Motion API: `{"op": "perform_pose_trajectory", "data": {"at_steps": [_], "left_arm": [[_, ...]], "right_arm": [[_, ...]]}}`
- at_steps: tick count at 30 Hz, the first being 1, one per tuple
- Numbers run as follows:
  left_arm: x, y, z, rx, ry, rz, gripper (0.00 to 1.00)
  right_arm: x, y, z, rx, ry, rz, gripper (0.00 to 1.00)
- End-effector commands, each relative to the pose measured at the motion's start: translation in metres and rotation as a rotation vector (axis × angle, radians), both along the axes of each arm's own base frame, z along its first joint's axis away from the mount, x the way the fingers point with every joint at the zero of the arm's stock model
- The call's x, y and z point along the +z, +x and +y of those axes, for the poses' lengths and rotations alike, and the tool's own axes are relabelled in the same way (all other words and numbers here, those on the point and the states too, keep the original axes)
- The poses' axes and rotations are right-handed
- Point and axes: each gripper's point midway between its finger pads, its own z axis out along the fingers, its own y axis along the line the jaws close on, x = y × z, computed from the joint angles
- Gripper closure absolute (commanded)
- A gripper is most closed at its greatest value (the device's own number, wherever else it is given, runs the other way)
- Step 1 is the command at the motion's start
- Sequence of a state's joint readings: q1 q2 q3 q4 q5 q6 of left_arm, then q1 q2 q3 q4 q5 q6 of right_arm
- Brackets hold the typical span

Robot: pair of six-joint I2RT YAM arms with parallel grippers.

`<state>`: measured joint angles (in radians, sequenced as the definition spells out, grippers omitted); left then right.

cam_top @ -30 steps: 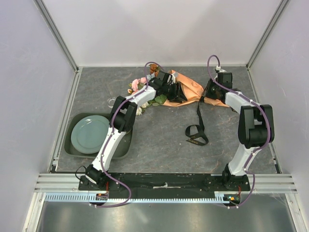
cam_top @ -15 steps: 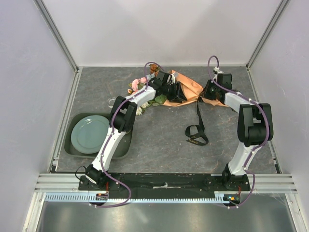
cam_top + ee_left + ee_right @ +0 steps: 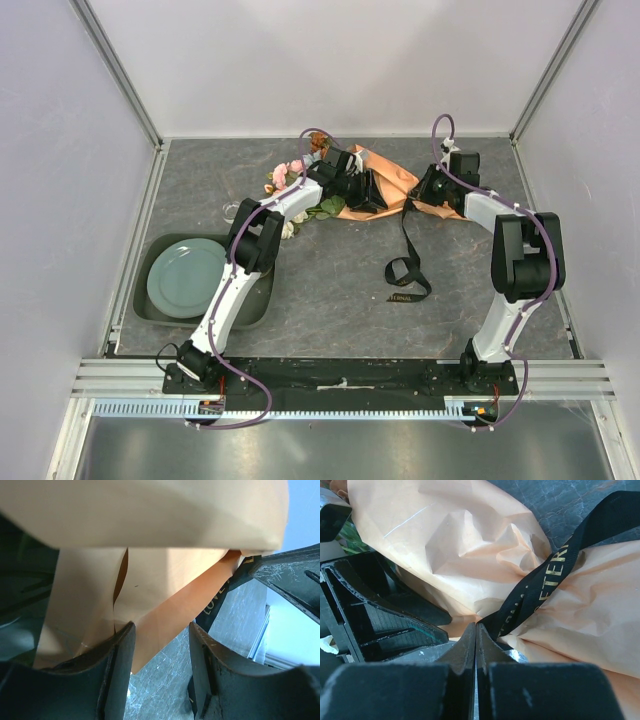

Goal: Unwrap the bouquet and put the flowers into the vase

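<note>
Bouquet [image 3: 385, 190] lies on its side at the far middle of the table [image 3: 330, 290], paper [image 3: 470, 545] crumpled, flowers [image 3: 285, 178] pointing left. Right gripper [image 3: 476, 627] is clenched on the black ribbon [image 3: 555, 565] where it crosses the paper. Left gripper [image 3: 160, 630] has its jaws apart, holding the paper wrap between them. Vase [image 3: 232, 211] stands left of the flowers, apart.

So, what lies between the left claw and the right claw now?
The bouquet's orange paper wrap, with the black ribbon trailing from it. The top view shows this between the left claw and the right claw.
</note>
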<state>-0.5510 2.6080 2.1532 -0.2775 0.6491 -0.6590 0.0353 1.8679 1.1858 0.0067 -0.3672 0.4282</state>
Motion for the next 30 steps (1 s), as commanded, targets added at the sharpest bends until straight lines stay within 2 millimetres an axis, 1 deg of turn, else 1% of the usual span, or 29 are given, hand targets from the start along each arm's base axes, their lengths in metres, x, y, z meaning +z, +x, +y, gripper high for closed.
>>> {"op": "perform_pose_trajectory", "data": {"at_steps": [1, 4, 5, 6, 7, 8, 10, 11, 15, 20, 23, 26, 29, 30], "left_arm": [[-0.022, -0.007, 0.012, 0.004, 0.064, 0.045, 0.45], [-0.023, -0.008, 0.012, 0.005, 0.065, 0.048, 0.45], [-0.023, -0.008, 0.012, 0.004, 0.066, 0.047, 0.45], [-0.023, -0.009, 0.012, 0.003, 0.064, 0.051, 0.45], [-0.024, -0.008, 0.013, 0.002, 0.067, 0.049, 0.45], [-0.023, -0.009, 0.013, 0.000, 0.065, 0.047, 0.45], [-0.023, -0.009, 0.013, 0.001, 0.065, 0.048, 0.44], [-0.024, -0.009, 0.013, 0.003, 0.066, 0.050, 0.44], [-0.023, -0.009, 0.012, 0.003, 0.064, 0.051, 0.45], [-0.023, -0.008, 0.012, 0.005, 0.065, 0.047, 0.44], [-0.024, -0.008, 0.012, 0.004, 0.062, 0.052, 0.44], [-0.024, -0.008, 0.012, 0.006, 0.063, 0.053, 0.44], [-0.022, -0.008, 0.012, 0.004, 0.061, 0.050, 0.44], [-0.024, -0.008, 0.012, 0.004, 0.063, 0.054, 0.44]], "right_arm": [[0.005, 0.008, 0.009, 0.018, 0.054, -0.029, 1.00], [0.008, 0.007, 0.010, 0.024, 0.057, -0.035, 1.00], [0.007, 0.007, 0.008, 0.023, 0.041, -0.037, 0.97], [0.008, 0.006, 0.004, 0.010, 0.020, -0.033, 0.94], [0.007, 0.007, -0.004, -0.016, -0.016, -0.035, 0.83], [0.007, 0.007, -0.007, -0.021, -0.040, -0.038, 0.78], [0.005, 0.006, -0.011, -0.031, -0.063, -0.032, 0.73], [0.004, 0.007, -0.011, -0.031, -0.064, -0.029, 0.72], [-0.004, 0.004, -0.007, -0.018, -0.044, -0.006, 0.72], [-0.002, 0.001, 0.002, 0.007, 0.002, -0.009, 0.75], [-0.005, -0.001, 0.008, 0.015, 0.032, 0.001, 0.76], [-0.011, -0.001, 0.015, 0.025, 0.050, 0.014, 0.80], [-0.014, 0.000, 0.019, 0.023, 0.048, 0.022, 0.85], [-0.011, 0.002, 0.021, 0.030, 0.051, 0.016, 0.90]]}}
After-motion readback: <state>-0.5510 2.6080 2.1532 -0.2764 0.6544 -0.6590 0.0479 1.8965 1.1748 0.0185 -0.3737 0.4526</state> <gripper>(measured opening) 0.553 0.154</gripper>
